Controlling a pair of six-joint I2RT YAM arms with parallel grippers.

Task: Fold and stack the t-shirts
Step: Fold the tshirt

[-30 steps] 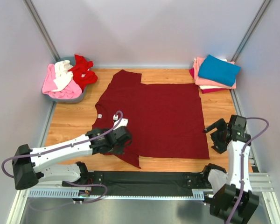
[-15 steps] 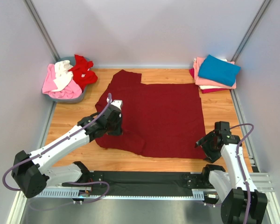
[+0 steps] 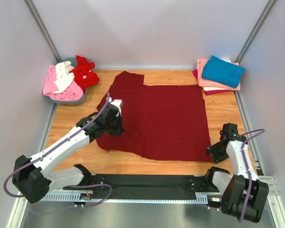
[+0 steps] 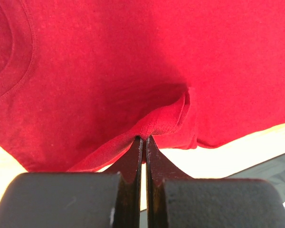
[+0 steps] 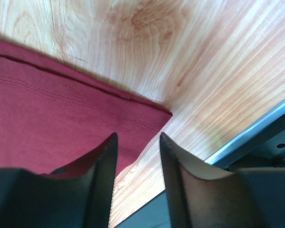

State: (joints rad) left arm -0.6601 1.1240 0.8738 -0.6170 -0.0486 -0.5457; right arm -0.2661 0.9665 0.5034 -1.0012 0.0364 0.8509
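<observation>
Here the dark maroon t-shirt (image 3: 166, 118) lies spread across the wooden tabletop (image 3: 71, 123). The left end effector (image 4: 143, 138) is pinched closed on a bunched fold of cloth at the shirt's left side. The right end effector (image 5: 137, 136) sits low at the near right hem corner, its fingers apart and the corner just ahead of them.

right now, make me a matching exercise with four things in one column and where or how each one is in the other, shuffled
1. maroon t-shirt
2. teal-blue t-shirt
3. white t-shirt
4. left hand

a. in the basket, far left
b. pinched shut on a maroon fold
c. spread out in the middle
d. top of the folded pile, far right

Pairs: 1-c, 2-d, 3-a, 4-b
</observation>
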